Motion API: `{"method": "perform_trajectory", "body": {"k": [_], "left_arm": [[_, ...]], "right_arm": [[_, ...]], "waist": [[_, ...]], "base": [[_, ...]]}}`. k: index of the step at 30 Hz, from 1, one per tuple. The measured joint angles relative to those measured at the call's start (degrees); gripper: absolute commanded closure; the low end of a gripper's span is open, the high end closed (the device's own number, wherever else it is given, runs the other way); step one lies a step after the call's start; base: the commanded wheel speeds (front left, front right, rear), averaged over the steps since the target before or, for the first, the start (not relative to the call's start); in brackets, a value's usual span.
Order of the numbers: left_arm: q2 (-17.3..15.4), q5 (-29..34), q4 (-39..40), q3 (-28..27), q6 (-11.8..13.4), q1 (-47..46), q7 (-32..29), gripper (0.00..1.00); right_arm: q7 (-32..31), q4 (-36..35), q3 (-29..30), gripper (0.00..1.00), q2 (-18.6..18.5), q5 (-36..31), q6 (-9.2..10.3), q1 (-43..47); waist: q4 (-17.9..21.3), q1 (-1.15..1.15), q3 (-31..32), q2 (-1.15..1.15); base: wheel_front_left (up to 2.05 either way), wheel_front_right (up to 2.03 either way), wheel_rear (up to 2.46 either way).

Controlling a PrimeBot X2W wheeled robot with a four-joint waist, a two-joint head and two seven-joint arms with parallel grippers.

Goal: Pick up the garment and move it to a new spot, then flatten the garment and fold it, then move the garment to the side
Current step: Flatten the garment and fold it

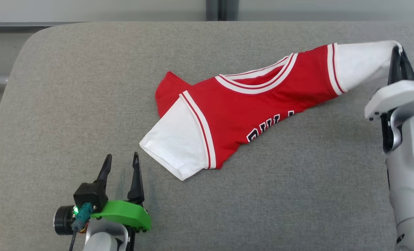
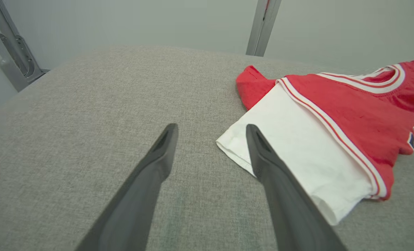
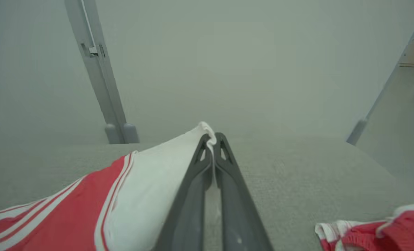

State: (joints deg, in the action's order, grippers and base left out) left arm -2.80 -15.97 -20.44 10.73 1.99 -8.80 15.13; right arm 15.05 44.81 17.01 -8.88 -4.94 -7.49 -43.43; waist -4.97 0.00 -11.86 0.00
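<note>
One sleeve (image 1: pixel 363 64) of the red garment (image 1: pixel 255 104) is being held up by the clamped right gripper (image 1: pixel 397 52), the rest lying on the grey surface (image 1: pixel 88 87), so flattening is probably needing the wide-open left gripper (image 1: pixel 121 158) on the near sleeve (image 1: pixel 174 146).

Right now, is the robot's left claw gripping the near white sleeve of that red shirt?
No: the left gripper stands open beside the white sleeve, with nothing between its fingers.

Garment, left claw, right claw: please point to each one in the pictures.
garment (image 1: pixel 248 108): head view, red chest part.
left claw (image 1: pixel 122 155): head view, midway between its open fingertips.
right claw (image 3: pixel 213 136): right wrist view, midway between fingertips shut on the garment.
</note>
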Motion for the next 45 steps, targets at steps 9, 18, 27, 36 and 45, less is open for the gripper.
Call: {"method": "perform_trajectory", "body": {"k": [9, 18, 27, 36, 45], "left_arm": [[0.0, 1.5, -0.7, -1.3, -0.7, -0.1, 0.0, 0.00], [0.0, 1.0, -0.9, -0.8, -0.8, 0.0, 0.0, 0.00], [0.0, 0.1, -0.9, 0.5, -0.4, 0.1, 0.0, 0.00], [0.0, -1.5, -0.8, 1.9, 0.1, 0.6, 0.0, 0.00], [0.0, -2.3, -0.5, 2.6, 0.6, 0.6, 0.0, 0.00]], "right_arm": [[0.0, -3.4, 4.1, 0.00, 3.5, 0.1, 0.00, 8.7], [0.0, -9.0, -13.2, 0.00, 5.3, 5.5, 0.00, 13.1], [0.0, -11.7, -40.1, 0.00, 5.5, 13.9, -0.01, 14.2], [0.0, -6.6, -63.7, 0.00, 2.1, 23.5, -0.04, 8.2], [-0.7, -2.7, -83.7, 0.00, -1.6, 33.1, -0.04, 2.4]], "waist": [[3.8, 0.00, -0.3, 0.00], [4.4, 0.00, 1.1, 0.00], [0.7, 0.00, 1.2, 0.00], [-4.8, 0.00, 0.7, 0.00], [-9.3, 0.00, -0.6, 0.00]], "base": [[0.00, 0.00, 0.00], [0.00, 0.00, 0.00], [0.00, 0.00, 0.00], [0.00, 0.00, 0.00], [0.00, 0.00, 0.00]]}}
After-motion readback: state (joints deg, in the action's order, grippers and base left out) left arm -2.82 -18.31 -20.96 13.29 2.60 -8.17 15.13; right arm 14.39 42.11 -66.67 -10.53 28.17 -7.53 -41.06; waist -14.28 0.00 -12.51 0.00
